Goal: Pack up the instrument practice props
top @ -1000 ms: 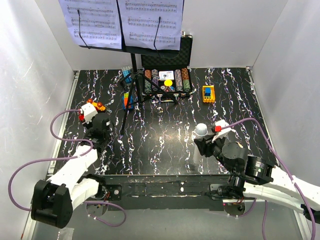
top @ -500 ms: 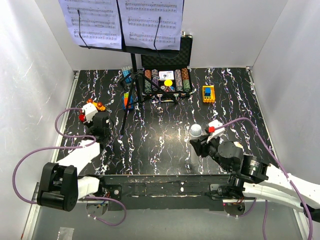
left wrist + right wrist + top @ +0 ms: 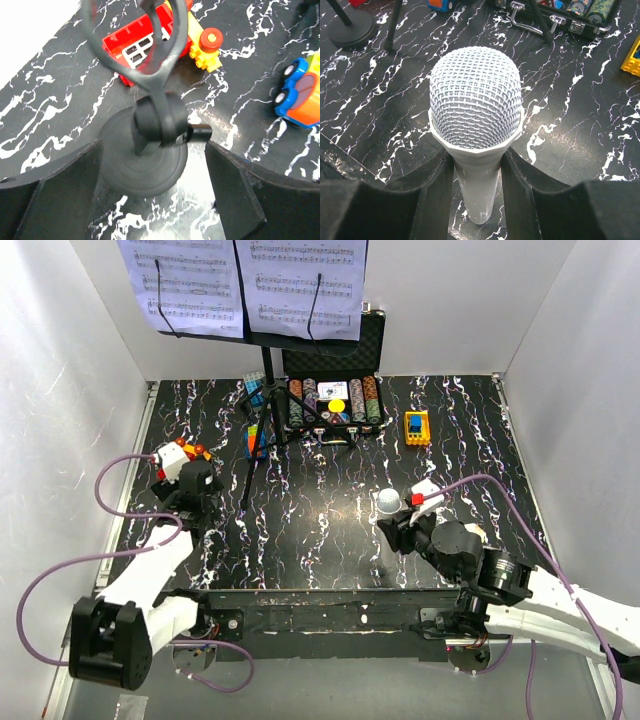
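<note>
A white microphone (image 3: 476, 100) stands upright between the fingers of my right gripper (image 3: 476, 165), which is shut on its handle just below the mesh head. From above, the microphone head (image 3: 388, 500) shows right of centre. My left gripper (image 3: 152, 145) is open at the left side of the table, one finger on each side of the black round-base stand (image 3: 145, 170), touching neither side. The stand's empty clip (image 3: 160, 120) rises between the fingers. The tall black tripod music stand (image 3: 265, 370) is at the back, with white sheet-music pages (image 3: 182, 280) on its desk.
An open black case of poker chips (image 3: 335, 395) lies at the back behind the tripod legs. A yellow toy block (image 3: 417, 427) lies to its right. A red and yellow toy (image 3: 145, 42) and a blue and orange toy car (image 3: 300, 92) lie just beyond the round base. White walls enclose three sides.
My left gripper's jaws have spread wide apart around the round-base stand. My right gripper has carried the microphone a little to the left.
</note>
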Tool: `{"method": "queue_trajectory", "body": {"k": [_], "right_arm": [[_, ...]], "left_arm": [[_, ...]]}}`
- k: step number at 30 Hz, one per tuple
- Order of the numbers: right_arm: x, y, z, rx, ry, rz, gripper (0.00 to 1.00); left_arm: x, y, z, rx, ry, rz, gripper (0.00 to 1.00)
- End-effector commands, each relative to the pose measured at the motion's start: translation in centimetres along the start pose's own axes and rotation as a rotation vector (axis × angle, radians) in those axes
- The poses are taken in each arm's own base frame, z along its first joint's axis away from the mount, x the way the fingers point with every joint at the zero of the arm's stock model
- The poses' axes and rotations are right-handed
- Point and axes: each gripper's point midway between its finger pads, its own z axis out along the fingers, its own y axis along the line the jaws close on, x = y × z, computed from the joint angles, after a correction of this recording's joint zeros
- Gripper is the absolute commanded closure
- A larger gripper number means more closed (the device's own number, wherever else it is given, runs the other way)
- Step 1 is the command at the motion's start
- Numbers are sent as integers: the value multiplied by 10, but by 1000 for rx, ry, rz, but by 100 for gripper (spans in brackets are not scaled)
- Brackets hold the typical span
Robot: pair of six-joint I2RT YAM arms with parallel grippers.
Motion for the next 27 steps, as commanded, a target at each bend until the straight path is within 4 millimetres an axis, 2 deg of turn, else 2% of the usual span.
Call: {"method": "queue_trajectory", "body": {"k": [1, 3, 8, 10, 12, 15, 17, 18, 20, 22, 25, 27], "right_arm": [[-28, 11, 2, -36, -72, 56, 99], [-31, 17, 4, -54, -48, 51, 99], [-26, 30, 15, -59, 62, 49, 99], [-26, 37, 16, -83, 94, 76, 99], [-25, 43, 17, -106, 125, 115, 99], [-22, 47, 21, -147, 171, 213, 99], [-22, 48, 24, -185, 199, 321, 99], [-28, 43, 27, -194, 181, 378, 99], [-35, 44, 27, -247, 164, 464, 99], [-45, 45, 28, -290, 144, 518, 99], [-58, 49, 27, -344, 138, 589, 99], [-65, 51, 27, -362, 126, 613, 99]], "left_arm": [[-18, -7, -35, 67, 48, -95, 16], [-25, -11, -53, 93, 40, -82, 15], [-68, -16, -92, 179, -49, -87, 13], [-82, -22, -104, 230, -48, -70, 13], [-91, -39, -119, 333, -20, -42, 16], [-75, -89, -148, 576, 107, 15, 19], [-53, -129, -184, 784, 193, 37, 19], [-41, -147, -206, 897, 215, 52, 18], [-20, -175, -246, 1100, 240, 51, 15], [3, -194, -281, 1267, 257, 71, 12], [43, -208, -318, 1421, 302, 126, 8], [51, -213, -337, 1505, 316, 95, 7]]}}
